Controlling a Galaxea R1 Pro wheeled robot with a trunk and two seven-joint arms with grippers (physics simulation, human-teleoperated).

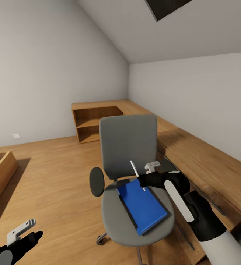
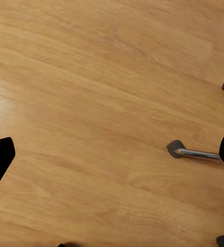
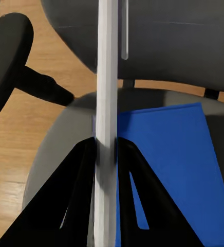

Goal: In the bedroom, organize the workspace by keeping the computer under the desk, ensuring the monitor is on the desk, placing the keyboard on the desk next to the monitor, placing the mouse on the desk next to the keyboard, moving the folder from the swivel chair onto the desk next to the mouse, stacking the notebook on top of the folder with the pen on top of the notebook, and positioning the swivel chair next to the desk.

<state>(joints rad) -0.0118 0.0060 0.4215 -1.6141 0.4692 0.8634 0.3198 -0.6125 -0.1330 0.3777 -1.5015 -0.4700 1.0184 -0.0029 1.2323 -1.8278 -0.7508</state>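
A: We are gripping a thin white pen (image 3: 106, 103) in our right hand (image 1: 147, 179), pinched closed at center right. It seems light, stiff and slippery, so we are holding it mid-shaft.

B: Our left hand (image 1: 23, 231) is spread open, empty, lower left. The folder (image 1: 142, 207) is lying on the swivel chair (image 1: 128, 147); no writing is showing.

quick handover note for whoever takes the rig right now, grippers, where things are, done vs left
Right gripper: shut on the pen, held above the swivel chair.
Left gripper: open, holding nothing, low over the floor.
The folder lies on the chair seat, with a dark edge, possibly the notebook, under it.
Monitor, keyboard, mouse and computer are not in these pictures.
Done: pen picked up.
Left: folder, notebook and pen to the desk and stacked; chair beside the desk.
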